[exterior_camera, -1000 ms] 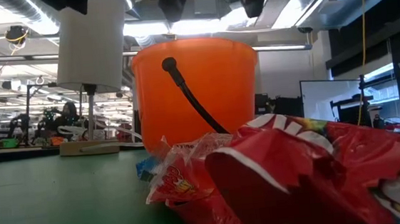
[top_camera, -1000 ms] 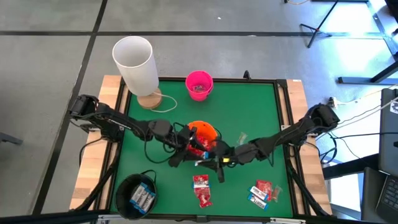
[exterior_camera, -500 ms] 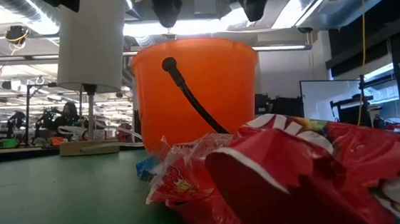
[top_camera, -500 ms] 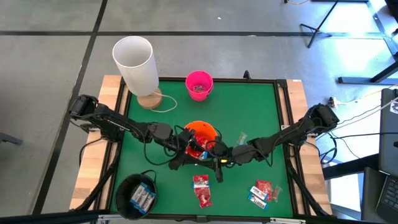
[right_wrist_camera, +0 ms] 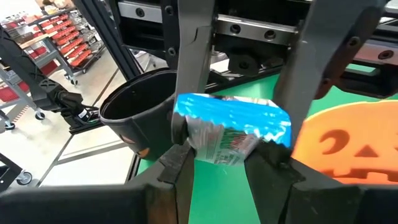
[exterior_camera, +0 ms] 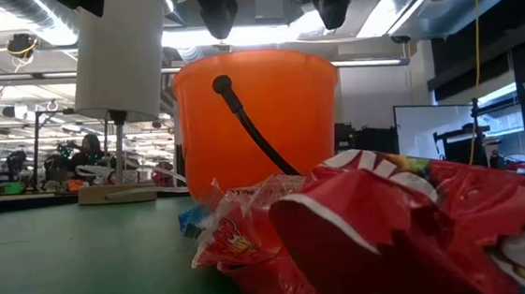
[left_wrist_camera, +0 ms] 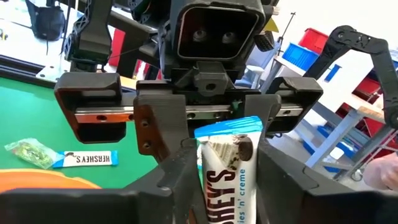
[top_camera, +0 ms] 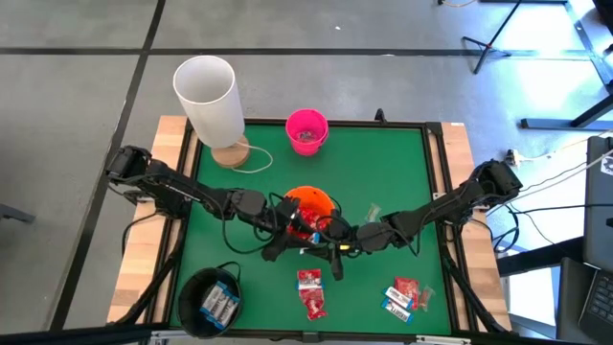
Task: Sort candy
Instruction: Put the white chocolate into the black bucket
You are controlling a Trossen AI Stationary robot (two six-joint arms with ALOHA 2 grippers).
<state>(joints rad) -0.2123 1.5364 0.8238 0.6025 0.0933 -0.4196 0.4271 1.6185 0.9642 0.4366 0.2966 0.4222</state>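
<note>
Handover: at frame centre we see both grippers meeting beside the orange bucket (top_camera: pixel 308 202).
Right gripper (right_wrist_camera: pixel 221 163): clamped on a white-and-blue bar (right_wrist_camera: pixel 231 129).
Left gripper (left_wrist_camera: pixel 219 163): fingers around the same bar; we cannot tell if closed.

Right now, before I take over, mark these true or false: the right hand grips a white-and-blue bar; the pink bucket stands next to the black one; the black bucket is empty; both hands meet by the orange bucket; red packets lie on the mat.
1. The right hand grips a white-and-blue bar. True.
2. The pink bucket stands next to the black bucket. False: they are at opposite edges of the mat.
3. The black bucket is empty. False: white-and-blue bars lie in it.
4. The left hand meets the right hand beside the orange bucket. True.
5. Red packets lie on the mat. True.
</note>
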